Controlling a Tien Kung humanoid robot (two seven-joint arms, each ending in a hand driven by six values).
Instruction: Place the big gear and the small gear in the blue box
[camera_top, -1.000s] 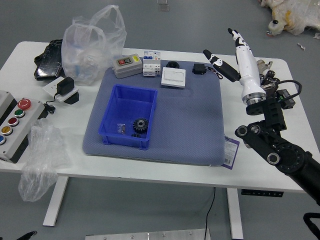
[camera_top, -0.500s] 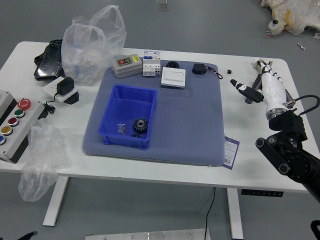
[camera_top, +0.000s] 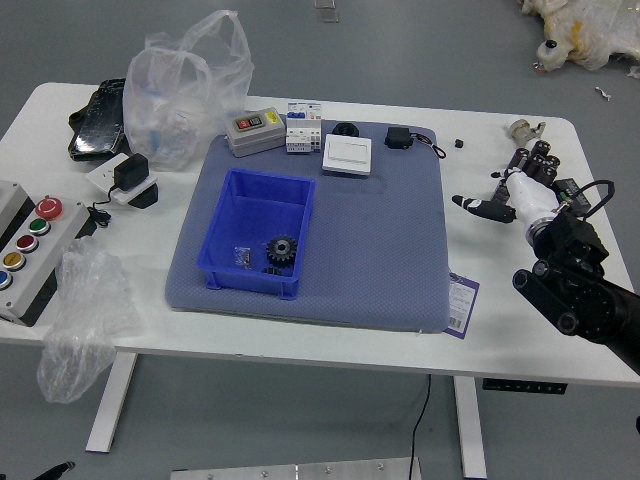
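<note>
My right hand (camera_top: 505, 205) is over the table's right side, thumb stretched out to the left and the other fingers extended, foreshortened and partly hidden; nothing shows in its grasp. The blue box (camera_top: 211, 252) lies on the left half of the grey mat. Inside it, near the front right corner, is a black toothed gear (camera_top: 281, 251), beside a small clear item (camera_top: 242, 257). Something small and dark lies just below the gear. Whether that gear is the big or the small one I cannot tell. Only a dark bit of my left hand (camera_top: 55, 471) shows at the bottom left corner.
Along the mat's (camera_top: 385, 250) far edge are a grey button box (camera_top: 255, 131), a white square device (camera_top: 347, 155), a black round part (camera_top: 345, 129) and a black block (camera_top: 398, 138). Metal parts (camera_top: 527, 131) are beyond my right hand. Left are plastic bags (camera_top: 190, 95) and a button panel (camera_top: 35, 250).
My right hand has swung right and lowered from its raised pose, then shifted slightly left, its fingers now foreshortened. The box and gear have not moved.
</note>
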